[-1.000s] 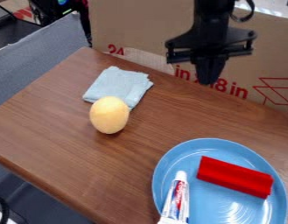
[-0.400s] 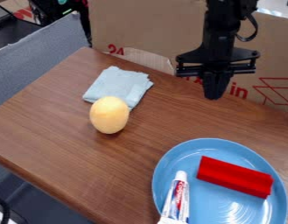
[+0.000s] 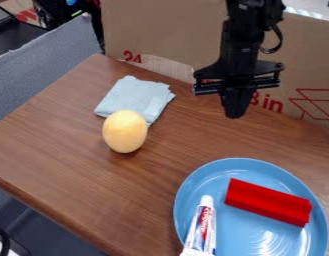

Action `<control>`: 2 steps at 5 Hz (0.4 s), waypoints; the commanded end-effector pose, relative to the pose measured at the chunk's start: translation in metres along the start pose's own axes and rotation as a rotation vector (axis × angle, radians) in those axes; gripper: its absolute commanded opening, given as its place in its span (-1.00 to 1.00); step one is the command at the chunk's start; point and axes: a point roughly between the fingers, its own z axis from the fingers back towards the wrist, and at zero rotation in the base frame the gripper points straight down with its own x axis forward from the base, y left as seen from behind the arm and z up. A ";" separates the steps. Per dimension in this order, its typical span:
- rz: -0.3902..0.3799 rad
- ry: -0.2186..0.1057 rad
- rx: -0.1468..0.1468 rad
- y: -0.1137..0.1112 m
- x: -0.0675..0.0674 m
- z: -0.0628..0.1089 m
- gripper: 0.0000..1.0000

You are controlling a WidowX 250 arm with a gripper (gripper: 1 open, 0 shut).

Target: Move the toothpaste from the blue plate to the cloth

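The hand (image 3: 235, 108), shut and empty, has sunk toward the tabletop's (image 3: 73, 140) far edge, while the toothpaste (image 3: 202, 224) waits untouched on the plate (image 3: 220, 180).

We see the toothpaste (image 3: 202, 228) lying on the left part of the blue plate (image 3: 290, 245), cap toward the far edge, with a red block (image 3: 268, 201) just beside it on the same plate. The cloth (image 3: 133, 96) sits rumpled on the wooden table (image 3: 73, 150), and a yellow ball (image 3: 124, 131) rests touching its near edge. Our gripper (image 3: 235, 112) hangs above the table, pointing down with jaws closed and empty, in front of a cardboard box (image 3: 160, 30).
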 end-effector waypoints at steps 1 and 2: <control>0.039 -0.028 -0.011 -0.001 0.008 -0.004 -1.00; 0.022 -0.014 0.003 -0.008 0.000 -0.020 -1.00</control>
